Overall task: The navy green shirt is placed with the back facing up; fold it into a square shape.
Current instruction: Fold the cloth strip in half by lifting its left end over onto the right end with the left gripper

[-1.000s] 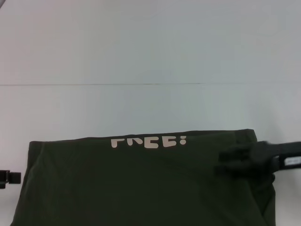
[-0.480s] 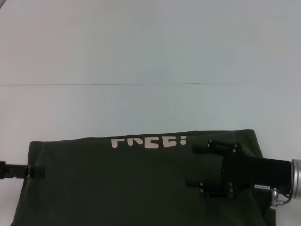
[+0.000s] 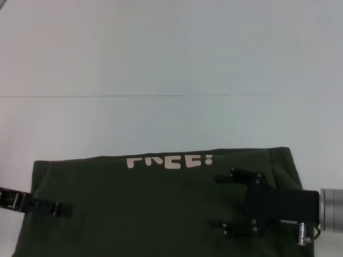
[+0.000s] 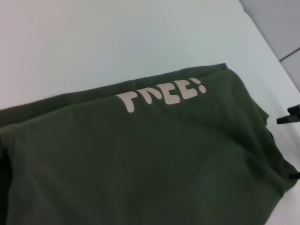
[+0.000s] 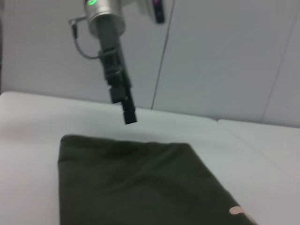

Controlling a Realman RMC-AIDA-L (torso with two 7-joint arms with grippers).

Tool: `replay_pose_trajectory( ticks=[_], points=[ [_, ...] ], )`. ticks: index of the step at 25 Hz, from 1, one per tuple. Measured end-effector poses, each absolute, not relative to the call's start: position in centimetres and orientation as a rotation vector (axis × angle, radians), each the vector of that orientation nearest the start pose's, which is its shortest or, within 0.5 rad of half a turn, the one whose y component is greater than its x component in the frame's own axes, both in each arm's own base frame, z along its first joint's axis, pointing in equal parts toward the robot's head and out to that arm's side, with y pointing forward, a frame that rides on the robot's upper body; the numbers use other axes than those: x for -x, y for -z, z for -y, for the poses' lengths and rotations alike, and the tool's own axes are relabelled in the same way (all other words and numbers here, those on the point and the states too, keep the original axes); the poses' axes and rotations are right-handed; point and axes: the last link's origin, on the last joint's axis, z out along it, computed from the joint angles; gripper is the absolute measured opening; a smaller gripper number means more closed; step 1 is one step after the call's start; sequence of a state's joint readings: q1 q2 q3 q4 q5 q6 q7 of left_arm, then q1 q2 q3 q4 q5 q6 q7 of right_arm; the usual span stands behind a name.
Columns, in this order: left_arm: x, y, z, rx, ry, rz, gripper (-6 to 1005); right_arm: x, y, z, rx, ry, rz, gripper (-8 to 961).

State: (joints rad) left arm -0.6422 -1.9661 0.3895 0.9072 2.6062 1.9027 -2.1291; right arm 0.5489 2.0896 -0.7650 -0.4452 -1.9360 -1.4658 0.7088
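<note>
The navy green shirt lies folded on the white table, filling the near part of the head view, with cream "FREE!" lettering at its far fold edge. It also shows in the left wrist view and the right wrist view. My right gripper is open and empty above the shirt's right part, with its jaws spread wide. One of its fingertips shows in the left wrist view. My left gripper reaches in over the shirt's left edge. It also shows in the right wrist view, just above the cloth.
The white table stretches beyond the shirt, with a thin seam line across it. A grey panelled wall stands behind the table's left side.
My right gripper has moved left, further over the shirt. My left gripper has moved right, from off the shirt to over its left edge. The shirt has not moved.
</note>
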Motion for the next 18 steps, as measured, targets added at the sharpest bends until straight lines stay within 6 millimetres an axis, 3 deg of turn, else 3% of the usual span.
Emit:
replay_pose_trajectory(
  ticks=[11,18],
  points=[
    [29.4,-8.8,-32.5,2.512,0.16,1.605,896,-26.1,4.2,-32.6,2.776,-0.513,0.097,919],
    [30.0,-8.1,-32.7,2.425,0.225,1.765,894,-26.3,4.5,-32.4,2.779,-0.509,0.08,919]
  ],
)
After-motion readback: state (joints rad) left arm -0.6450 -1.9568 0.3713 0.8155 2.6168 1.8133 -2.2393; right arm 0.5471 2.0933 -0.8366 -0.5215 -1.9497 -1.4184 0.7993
